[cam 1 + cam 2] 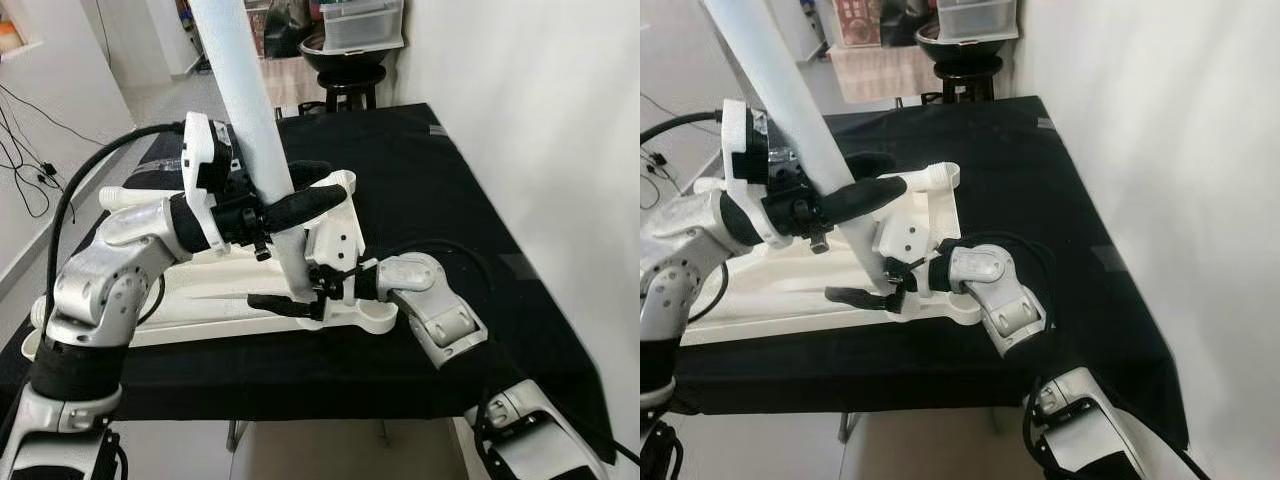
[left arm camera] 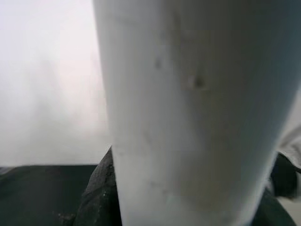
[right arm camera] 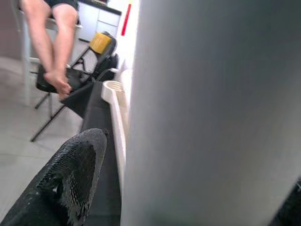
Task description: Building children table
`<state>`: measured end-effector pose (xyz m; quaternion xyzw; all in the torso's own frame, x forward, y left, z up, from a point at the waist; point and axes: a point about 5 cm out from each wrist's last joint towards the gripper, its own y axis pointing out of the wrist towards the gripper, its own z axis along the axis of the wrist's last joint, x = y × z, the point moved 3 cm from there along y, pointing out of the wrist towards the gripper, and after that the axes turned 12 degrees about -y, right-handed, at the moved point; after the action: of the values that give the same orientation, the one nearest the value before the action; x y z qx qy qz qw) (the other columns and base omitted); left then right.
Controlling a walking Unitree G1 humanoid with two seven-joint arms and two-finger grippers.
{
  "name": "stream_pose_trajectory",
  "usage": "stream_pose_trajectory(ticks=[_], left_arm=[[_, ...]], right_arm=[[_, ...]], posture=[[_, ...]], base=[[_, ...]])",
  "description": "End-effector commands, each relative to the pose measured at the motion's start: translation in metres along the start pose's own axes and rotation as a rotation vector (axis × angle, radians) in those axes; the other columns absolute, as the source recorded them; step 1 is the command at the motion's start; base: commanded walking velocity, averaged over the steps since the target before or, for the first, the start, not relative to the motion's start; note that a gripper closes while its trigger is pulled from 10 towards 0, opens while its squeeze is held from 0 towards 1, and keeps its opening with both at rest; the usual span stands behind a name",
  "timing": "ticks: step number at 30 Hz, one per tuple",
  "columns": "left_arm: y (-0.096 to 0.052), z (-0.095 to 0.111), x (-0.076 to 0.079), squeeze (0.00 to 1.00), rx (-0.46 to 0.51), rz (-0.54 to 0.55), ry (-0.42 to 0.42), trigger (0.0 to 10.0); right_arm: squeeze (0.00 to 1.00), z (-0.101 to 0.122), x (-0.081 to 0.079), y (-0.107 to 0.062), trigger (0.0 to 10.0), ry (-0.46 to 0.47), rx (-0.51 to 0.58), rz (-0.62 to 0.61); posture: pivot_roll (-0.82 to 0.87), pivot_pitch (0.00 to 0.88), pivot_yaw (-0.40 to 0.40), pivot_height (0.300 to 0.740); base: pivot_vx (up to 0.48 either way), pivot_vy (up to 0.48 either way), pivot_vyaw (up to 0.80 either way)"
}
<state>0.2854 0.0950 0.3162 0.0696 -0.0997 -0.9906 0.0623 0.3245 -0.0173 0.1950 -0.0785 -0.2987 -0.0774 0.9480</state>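
A white children's table top [image 1: 200, 290] lies upside down on the black-covered table [image 1: 430, 180]. A long white table leg [image 1: 250, 110] is held tilted above it, its foot near the top's right front corner. My left gripper [image 1: 292, 192] is shut on the leg at mid height, one black finger in front and one behind; the leg [image 2: 197, 108] looms close in the left wrist view. My right gripper [image 1: 298, 292] is down at the leg's foot, fingers on either side of it. The right wrist view has the leg [image 3: 216, 113] beside one black finger [image 3: 70, 179].
A black stool [image 1: 350, 75] carrying a clear plastic bin [image 1: 362, 22] stands behind the table. A white wall runs along the right. Cables [image 1: 30, 170] hang down the wall at left. A person's bare legs [image 3: 49, 42] on a folding chair are in the right wrist view.
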Motion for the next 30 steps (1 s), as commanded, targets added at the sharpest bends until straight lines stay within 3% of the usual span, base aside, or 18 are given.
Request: stream_pose_trajectory(ticks=[1, 6, 7, 8, 9, 24, 30], left_arm=[[0.012, 0.001, 0.014, 0.0, 0.006, -0.147, -0.016, 0.0], [0.017, -0.001, 0.018, 0.0, -0.007, -0.21, -0.005, 0.0], [0.017, 0.0, 0.018, 0.0, -0.007, -0.228, -0.006, 0.0], [0.017, 0.001, 0.018, 0.0, -0.008, -0.24, -0.007, 0.0], [0.017, 0.001, 0.019, 0.0, -0.012, -0.25, -0.006, 0.0], [0.015, 0.001, 0.018, 0.0, -0.035, -0.303, -0.005, 0.0], [0.017, 0.005, 0.003, 0.0, 0.013, -0.194, 0.046, 0.0]], right_arm=[[0.0, 0.005, -0.011, 0.01, 10.0, 0.013, 0.016, 0.073], [0.0, 0.005, -0.018, 0.006, 10.0, 0.061, 0.027, 0.117], [0.0, 0.005, -0.019, 0.005, 8.5, 0.074, 0.027, 0.13], [0.0, 0.004, -0.021, 0.005, 3.0, 0.084, 0.021, 0.139], [0.0, 0.002, -0.021, 0.004, 0.0, 0.093, 0.014, 0.144], [0.0, -0.007, -0.027, 0.0, 0.0, 0.176, -0.039, 0.167], [0.0, -0.009, -0.024, 0.001, 0.0, 0.184, -0.055, 0.142]], posture=[[-0.11, 0.0, 0.087, 0.74], [-0.12, 0.0, 0.085, 0.74], [-0.12, 0.0, 0.085, 0.74], [-0.12, 0.0, 0.085, 0.74], [-0.12, 0.0, 0.085, 0.74], [-0.12, 0.0, 0.087, 0.74], [-0.12, 0.0, 0.087, 0.74]], base=[[0.0, 0.0, 0.0], [0.0, 0.0, 0.0], [0.0, 0.0, 0.0], [0.0, 0.0, 0.0], [0.0, 0.0, 0.0], [0.0, 0.0, 0.0], [0.0, 0.0, 0.0]])
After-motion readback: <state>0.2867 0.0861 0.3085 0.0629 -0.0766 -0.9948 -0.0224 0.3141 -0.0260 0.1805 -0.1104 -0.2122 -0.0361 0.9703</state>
